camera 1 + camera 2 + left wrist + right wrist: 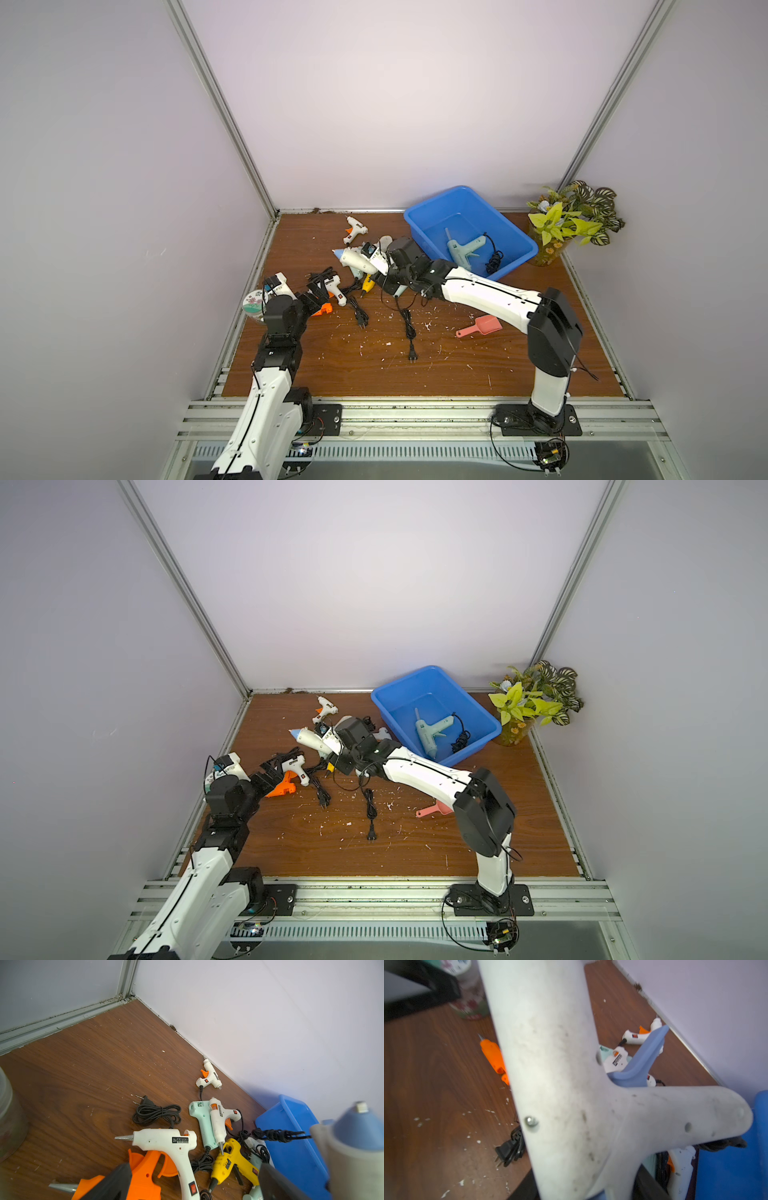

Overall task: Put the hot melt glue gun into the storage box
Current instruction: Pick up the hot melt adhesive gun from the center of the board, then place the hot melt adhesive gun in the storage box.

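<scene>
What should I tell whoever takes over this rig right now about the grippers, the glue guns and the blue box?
Left gripper: open, empty, by the orange glue gun.
Right gripper: shut on the large white glue gun, held clear of the table near the storage box.
Done: one pale green glue gun lies in the box.
Left to do: put the held gun in, then the guns on the table, including the yellow glue gun and the small white glue gun.

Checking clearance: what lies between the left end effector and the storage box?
In both top views: the glue gun pile with cords, and the right end effector gripping a white gun.
</scene>
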Motion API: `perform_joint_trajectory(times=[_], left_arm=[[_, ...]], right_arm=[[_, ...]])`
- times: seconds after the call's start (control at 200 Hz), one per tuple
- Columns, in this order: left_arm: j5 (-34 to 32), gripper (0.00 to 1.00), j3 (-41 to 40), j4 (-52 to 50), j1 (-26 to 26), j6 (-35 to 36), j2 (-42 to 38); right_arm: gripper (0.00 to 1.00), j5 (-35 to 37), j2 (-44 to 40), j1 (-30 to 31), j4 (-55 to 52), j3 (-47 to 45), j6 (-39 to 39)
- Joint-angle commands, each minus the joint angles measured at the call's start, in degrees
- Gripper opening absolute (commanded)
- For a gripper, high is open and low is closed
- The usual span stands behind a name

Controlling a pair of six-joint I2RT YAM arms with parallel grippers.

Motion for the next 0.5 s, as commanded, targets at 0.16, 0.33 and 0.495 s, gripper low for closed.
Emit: perform_joint_trajectory(times=[0.16,0.33,0.495], left_arm=[[0.75,1.00,1.88,0.60,0.53,0.06,0.05],[1.26,1.00,1.80,0.92,0.51,-0.19,0.25],[1.73,1.00,1.62,1.16,0.47,-0.46,0.22]], right_arm=[[0.00,-0.42,-13.49,0.16,12.59,-3.35,3.87],[0.00,6.17,-17.91,-0.64,13.24,-2.74,2.74],[0.00,12.57,-18.70,-4.20,12.25,-1.59,1.18]])
